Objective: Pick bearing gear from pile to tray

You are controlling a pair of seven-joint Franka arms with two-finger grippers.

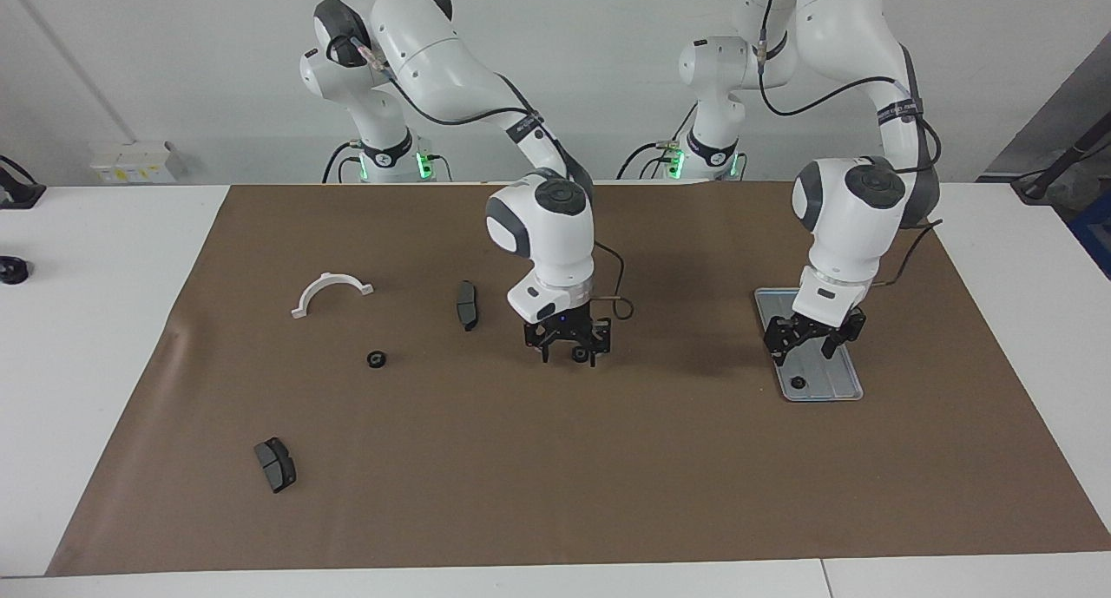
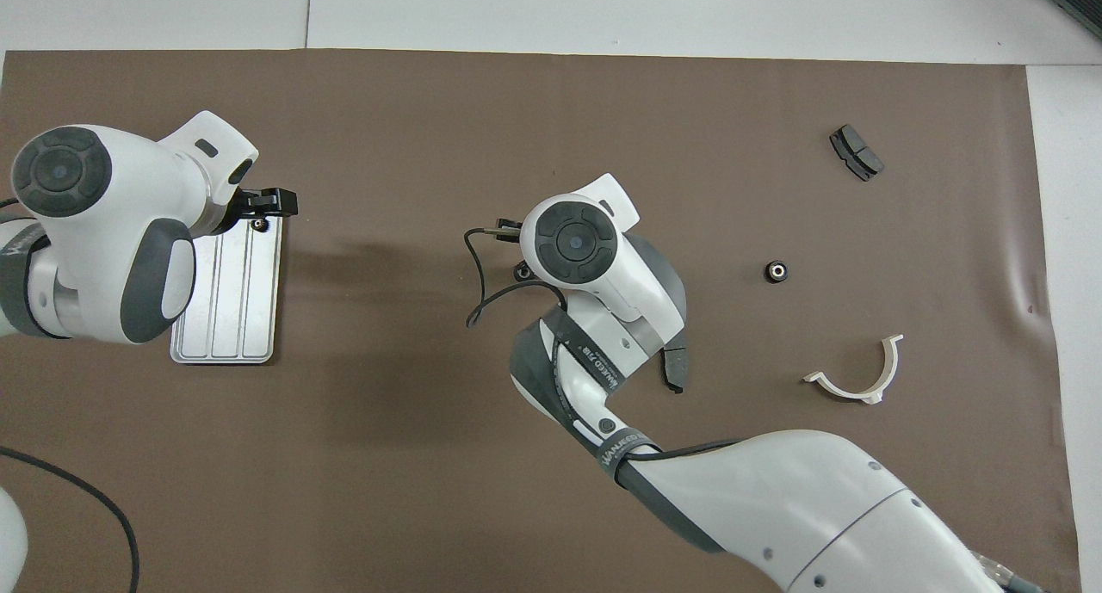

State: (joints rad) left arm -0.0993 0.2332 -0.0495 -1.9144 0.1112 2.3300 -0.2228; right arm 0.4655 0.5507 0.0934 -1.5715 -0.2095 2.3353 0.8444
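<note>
The silver tray [image 1: 838, 381] [image 2: 224, 305] lies at the left arm's end of the mat. One small black gear [image 1: 797, 381] [image 2: 258, 225] rests on it, at the end farther from the robots. My left gripper [image 1: 812, 339] [image 2: 274, 204] hangs open just above that gear and holds nothing. My right gripper [image 1: 568, 351] is low over the middle of the mat with its fingers spread. A small black round part [image 1: 579, 355] sits at its tips. Another gear [image 1: 376, 359] [image 2: 776, 271] lies loose toward the right arm's end.
A white half-ring bracket [image 1: 331, 292] [image 2: 857, 378] lies nearer the robots than the loose gear. One dark pad [image 1: 467, 305] [image 2: 674, 369] lies beside the right wrist. Another dark pad [image 1: 275, 464] [image 2: 855, 152] lies farthest from the robots.
</note>
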